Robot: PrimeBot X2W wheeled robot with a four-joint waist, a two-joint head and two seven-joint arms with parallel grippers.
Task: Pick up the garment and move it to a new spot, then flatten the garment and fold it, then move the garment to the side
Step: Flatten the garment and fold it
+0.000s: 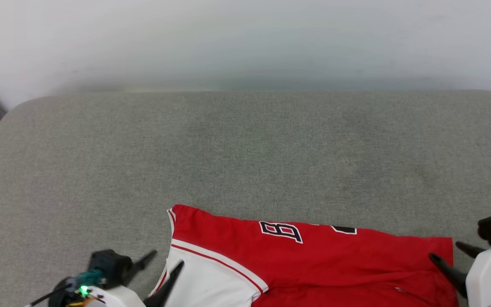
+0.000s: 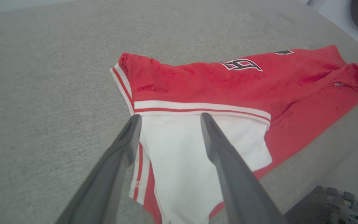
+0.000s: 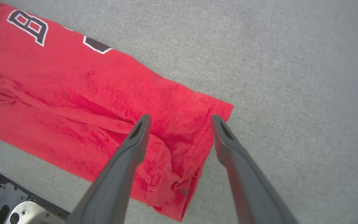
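One red shirt (image 1: 313, 256), lying on one grey cushion (image 1: 245, 149). Two grippers: left gripper (image 1: 168, 258) and right gripper (image 1: 444, 250), one at each shirt end, fingers spread, pinching nothing.

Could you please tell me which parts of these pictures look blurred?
Head view: the wall behind is smeared, the shirt sharp. Left wrist view: the left pincer is soft up close. Right wrist view: the shirt looks grainy; light even, no glare.
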